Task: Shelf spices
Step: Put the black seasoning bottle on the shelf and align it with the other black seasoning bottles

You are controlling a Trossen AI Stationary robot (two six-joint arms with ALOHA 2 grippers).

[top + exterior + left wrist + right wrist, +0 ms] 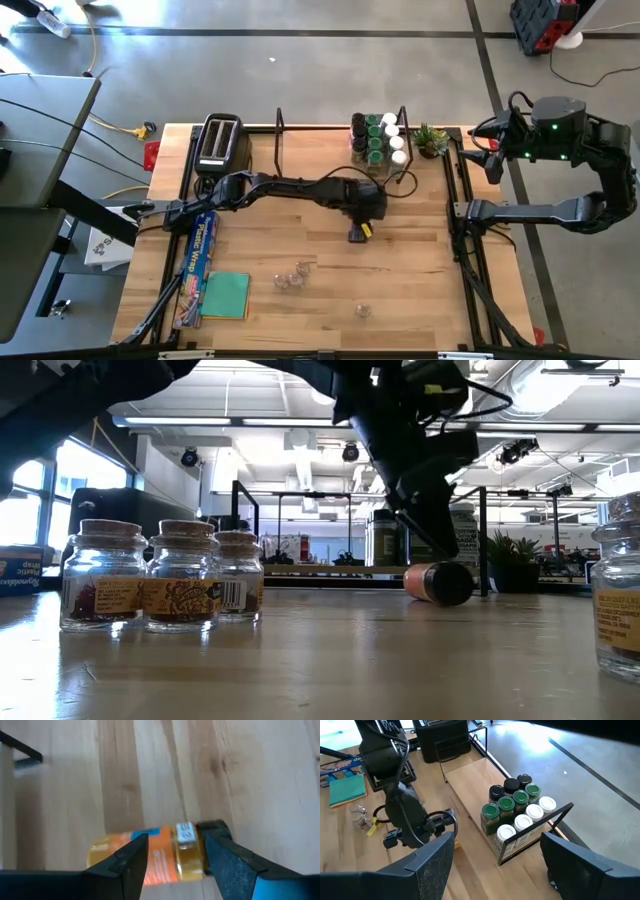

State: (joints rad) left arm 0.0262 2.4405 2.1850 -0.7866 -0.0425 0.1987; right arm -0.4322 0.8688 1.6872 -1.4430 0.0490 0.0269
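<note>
On the pale wood-grain bench (310,300), an orange-labelled cylindrical jar (150,860) with a dark lid is seen lying on its side in front of the shelf (310,150). It is beneath the left tool (172,862), fingers apart, not clenched. The right tool (495,865) is held spread wide, off the bench's edge.

A black-and-silver toaster (219,142) stands at the far left of the wooden desk (300,250). A small green potted plant (431,139) sits near the far right corner. A blue plastic wrap box (200,255) lies beside a teal notepad (226,295) at the near left.
</note>
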